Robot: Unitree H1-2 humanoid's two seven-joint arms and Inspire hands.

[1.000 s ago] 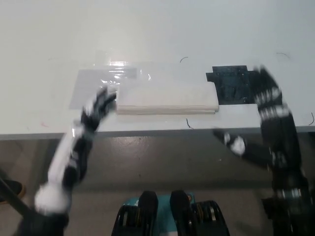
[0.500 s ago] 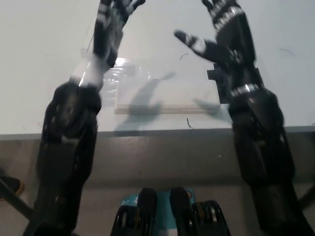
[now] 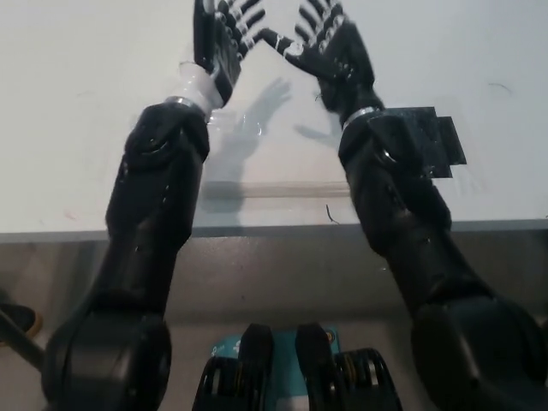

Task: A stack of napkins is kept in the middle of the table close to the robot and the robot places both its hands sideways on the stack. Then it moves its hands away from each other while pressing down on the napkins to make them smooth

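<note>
The white napkin stack point(image 3: 276, 167) lies near the table's front edge, partly hidden by both forearms. My left hand point(image 3: 218, 36) is held up at the top of the picture, fingers spread, palm turned inward. Close beside it is my right hand point(image 3: 324, 43), also open with its fingers fanned. Both hands show beyond the stack's far edge, and their shadows fall across the napkins. Neither hand holds anything, and both are well above the table.
The white table point(image 3: 68, 128) ends in a front edge just below the stack. A black flat patch point(image 3: 432, 141) lies right of the napkins. Clear plastic film point(image 3: 235, 128) glints at the stack's far left corner.
From positions at the stack's two ends, both arms have swung inward. The hands now stand close together over the middle, fingers spread.
</note>
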